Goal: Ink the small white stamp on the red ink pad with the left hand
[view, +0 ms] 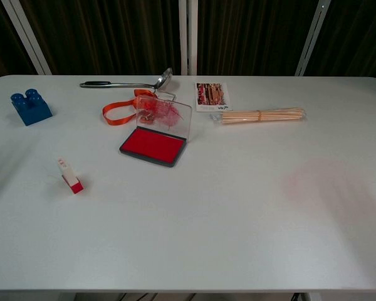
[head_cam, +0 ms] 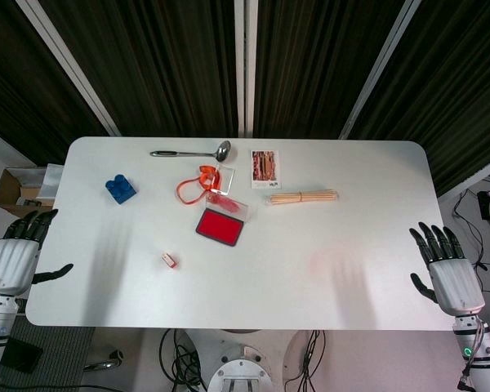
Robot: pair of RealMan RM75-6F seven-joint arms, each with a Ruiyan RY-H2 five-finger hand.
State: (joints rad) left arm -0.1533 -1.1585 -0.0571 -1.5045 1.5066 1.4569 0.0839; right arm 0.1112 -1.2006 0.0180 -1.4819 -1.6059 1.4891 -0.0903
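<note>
The small white stamp [head_cam: 169, 260] [view: 69, 175] with a red end lies on its side on the white table, left of centre near the front. The red ink pad [head_cam: 220, 226] [view: 153, 145] sits open in its dark case, its clear lid raised behind it. My left hand [head_cam: 15, 255] hovers off the table's left edge, fingers spread, holding nothing, well left of the stamp. My right hand [head_cam: 447, 268] hangs at the table's right front corner, fingers spread and empty. Neither hand shows in the chest view.
A blue block [head_cam: 121, 189] stands at the left. An orange ribbon [head_cam: 198, 184] lies behind the pad, with a metal ladle [head_cam: 193, 153] at the back. A picture card [head_cam: 265, 168] and a bundle of wooden sticks [head_cam: 303, 197] lie right of centre. A cardboard box [head_cam: 16, 190] sits beyond the left edge.
</note>
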